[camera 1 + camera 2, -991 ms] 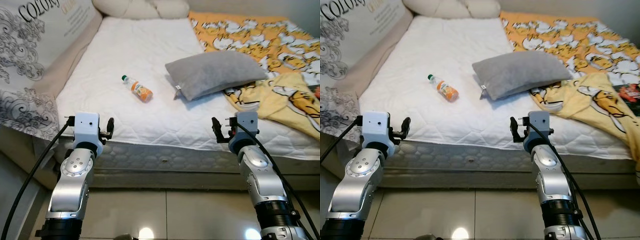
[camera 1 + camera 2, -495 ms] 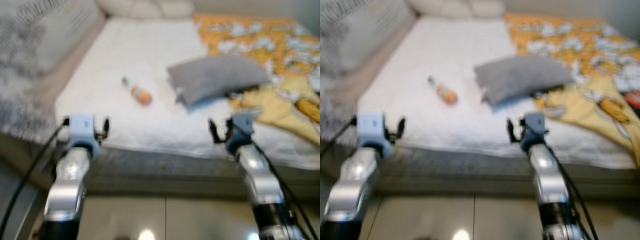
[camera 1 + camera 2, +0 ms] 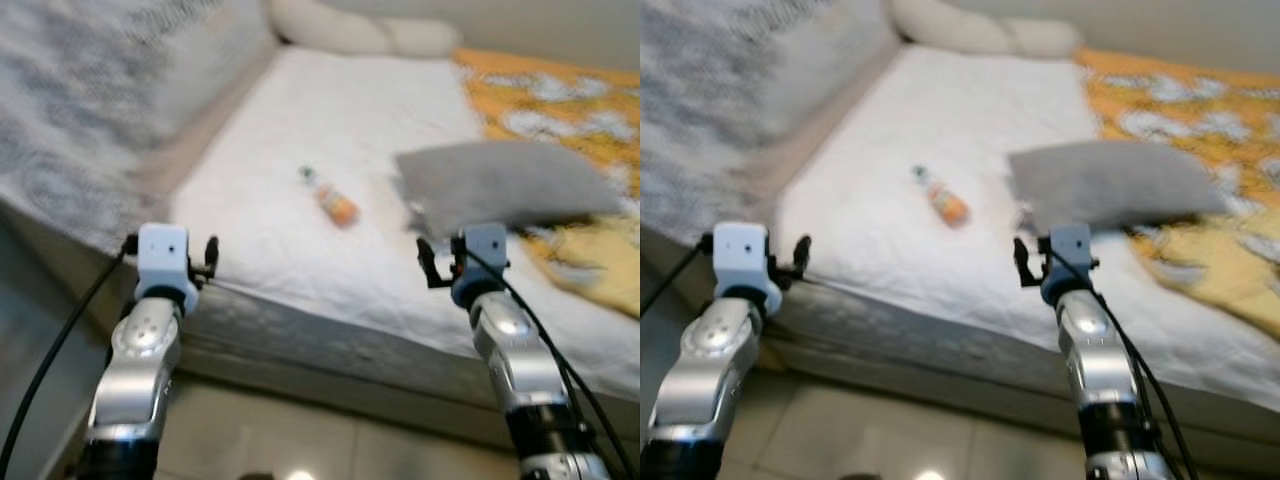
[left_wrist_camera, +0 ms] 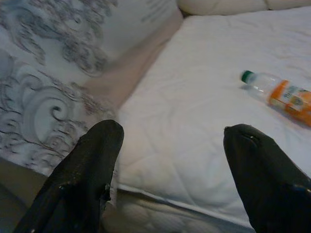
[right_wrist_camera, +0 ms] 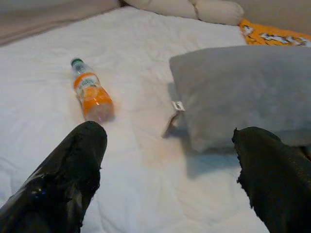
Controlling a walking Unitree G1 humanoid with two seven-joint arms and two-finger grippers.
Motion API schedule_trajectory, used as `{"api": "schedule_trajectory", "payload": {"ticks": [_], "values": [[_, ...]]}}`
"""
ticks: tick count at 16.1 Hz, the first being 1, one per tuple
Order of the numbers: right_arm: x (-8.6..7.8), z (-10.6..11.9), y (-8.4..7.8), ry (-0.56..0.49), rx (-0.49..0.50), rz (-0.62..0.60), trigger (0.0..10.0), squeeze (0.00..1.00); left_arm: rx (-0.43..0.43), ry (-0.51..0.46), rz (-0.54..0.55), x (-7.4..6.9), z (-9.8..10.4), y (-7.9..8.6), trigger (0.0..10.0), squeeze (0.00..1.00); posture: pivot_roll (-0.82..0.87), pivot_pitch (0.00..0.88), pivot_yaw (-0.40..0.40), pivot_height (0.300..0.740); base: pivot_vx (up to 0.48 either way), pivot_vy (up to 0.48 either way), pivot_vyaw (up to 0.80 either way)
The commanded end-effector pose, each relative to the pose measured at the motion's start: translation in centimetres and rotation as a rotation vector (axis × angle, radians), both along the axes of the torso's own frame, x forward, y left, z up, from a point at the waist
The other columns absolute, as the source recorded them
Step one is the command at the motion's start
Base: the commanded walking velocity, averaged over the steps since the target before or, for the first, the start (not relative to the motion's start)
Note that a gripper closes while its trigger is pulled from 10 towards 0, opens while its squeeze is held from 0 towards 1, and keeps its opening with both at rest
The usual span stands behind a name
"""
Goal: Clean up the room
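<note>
A small bottle [image 3: 330, 198] with an orange label and a green cap lies on its side on the white mattress [image 3: 300, 130]. A grey pillow [image 3: 510, 185] rests to its right. My left gripper [image 3: 205, 262] hovers open at the bed's near edge, well short of the bottle and to its left. My right gripper [image 3: 437, 265] is open too, at the edge in front of the pillow. In the right wrist view the bottle [image 5: 91, 93] and the pillow [image 5: 243, 92] lie beyond the spread fingertips [image 5: 63, 179]. Nothing is held.
A yellow patterned blanket [image 3: 560, 100] covers the bed's right side. Cream pillows [image 3: 350, 35] lie at the head. A grey patterned panel [image 3: 100, 90] runs along the bed's left. The mattress side [image 3: 330, 350] and tiled floor [image 3: 300, 440] are below my arms.
The camera has swung left, so the whole scene has shifted right and is still blurred. Bottle and pillow keep their places on the bed. Both grippers stay open.
</note>
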State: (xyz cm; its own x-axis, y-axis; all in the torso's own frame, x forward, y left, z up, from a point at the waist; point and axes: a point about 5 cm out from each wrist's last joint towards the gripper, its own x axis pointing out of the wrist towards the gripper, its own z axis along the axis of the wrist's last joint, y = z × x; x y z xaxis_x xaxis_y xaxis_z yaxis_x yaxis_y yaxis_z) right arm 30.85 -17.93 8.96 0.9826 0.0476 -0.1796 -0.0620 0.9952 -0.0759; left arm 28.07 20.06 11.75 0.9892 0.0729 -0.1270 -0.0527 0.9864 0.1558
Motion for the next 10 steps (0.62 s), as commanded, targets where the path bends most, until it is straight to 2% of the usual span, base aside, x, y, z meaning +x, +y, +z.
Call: {"api": "schedule_trajectory", "payload": {"ticks": [1, 10], "values": [[-0.19, -0.23, -1.21, 0.012, -0.010, -0.045, 10.0, 0.00, -0.007, -0.007, -0.028, 0.19, 0.20, -0.84, 10.0, 0.00, 0.02, 0.000, -0.020, 0.740, 0.360, 0.000, 0.00], [-0.24, -0.30, -1.11, 0.016, -0.012, -0.043, 10.0, 0.00, 0.006, -0.011, -0.017, 0.16, -0.01, -0.94, 10.0, 0.00, 0.02, 0.000, -0.019, 0.740, 0.327, 0.000, 0.00]]}}
